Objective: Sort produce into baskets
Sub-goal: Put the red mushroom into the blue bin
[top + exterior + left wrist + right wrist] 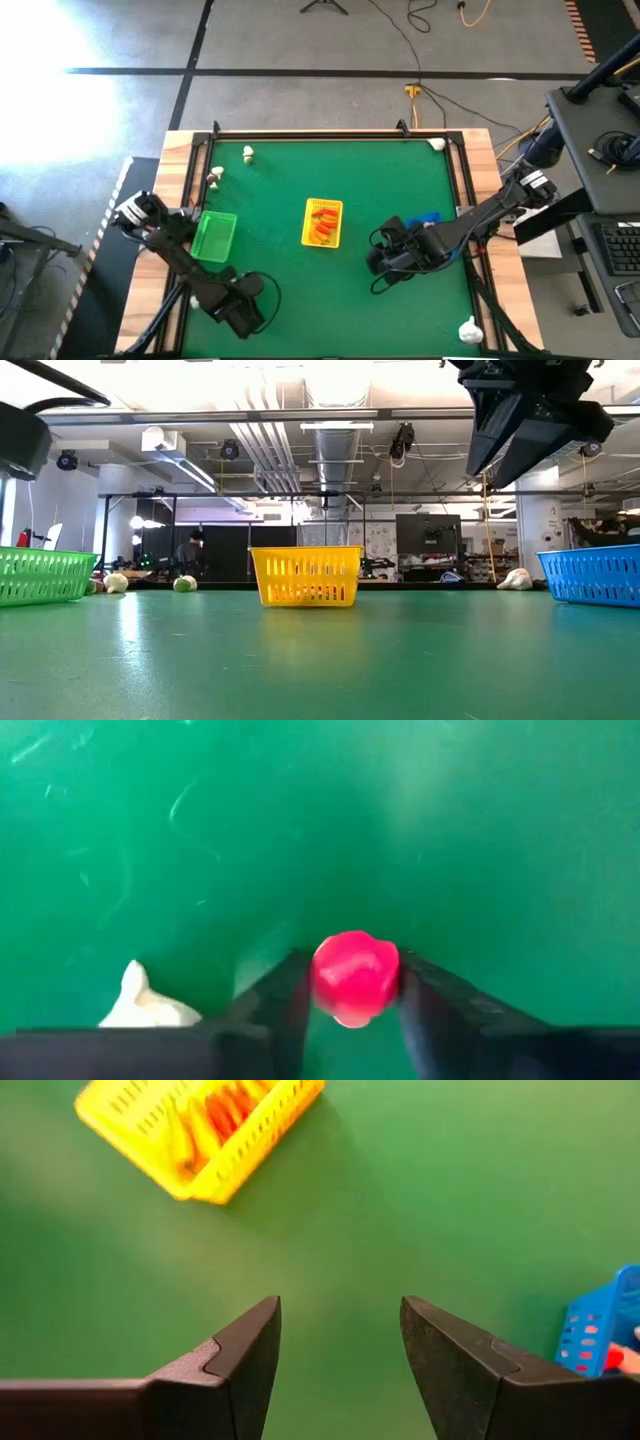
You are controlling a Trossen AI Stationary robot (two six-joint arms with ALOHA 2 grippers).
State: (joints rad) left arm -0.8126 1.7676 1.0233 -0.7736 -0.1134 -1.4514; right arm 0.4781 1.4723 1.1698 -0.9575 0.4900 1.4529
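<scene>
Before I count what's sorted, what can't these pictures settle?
- Blue basket: the right arm covers most of it from above; cut off at the right wrist view's edge.
- White piece: cut off behind the left gripper holding the red piece.

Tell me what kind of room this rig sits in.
Most likely a robotics lab or workshop. The low view shows exposed ceiling ducts and monitors behind the table; the high view shows a bare concrete floor with cables and a desk with a keyboard beside the right arm.
</scene>
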